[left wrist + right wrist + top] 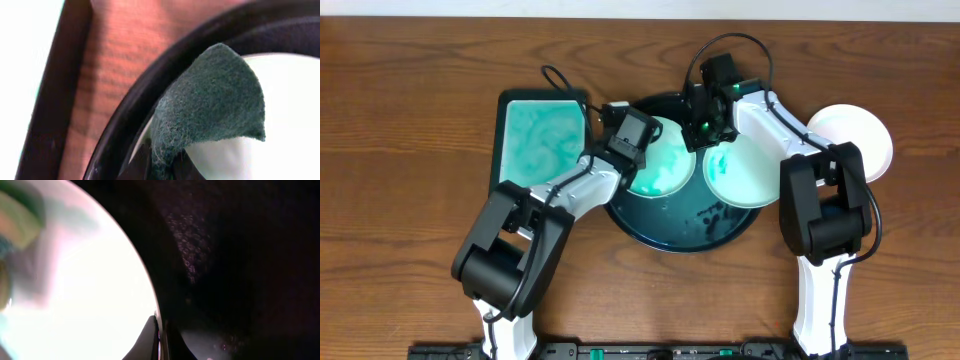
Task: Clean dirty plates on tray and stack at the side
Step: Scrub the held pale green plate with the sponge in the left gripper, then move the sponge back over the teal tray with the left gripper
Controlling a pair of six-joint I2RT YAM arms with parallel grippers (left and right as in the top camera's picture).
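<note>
Overhead: round black tray sits mid-frame on the worktop. Its floor is wet and teal-tinted, with darker smears lower right of centre. Two plates are in it.
- Left plate lies in the tray's upper left part, with a teal film across it.
- Right plate is pale mint with a few teal marks near its left edge. It overlaps the tray's right rim, part in and part out. Can't tell if it is lifted or resting.
- Third plate is clean white. It is out of the tray on bare worktop at the right of frame, partly under the right arm.

Rectangular tray at upper left, just beside the round one, holds a swirled pale teal film.

Left tool is over the left plate's upper left edge, clenched on a green scouring pad. Left wrist: the pad flops up from the fingers, across the plate's edge and the tray rim. Wood and the rectangular tray's dark edge show behind it.

Right tool is at the left plate's upper right edge, clamped on its rim. Right wrist: the fingers pinch the thin rim at bottom centre. The plate is blown out white on the left, with dark tray floor on the right.
</note>
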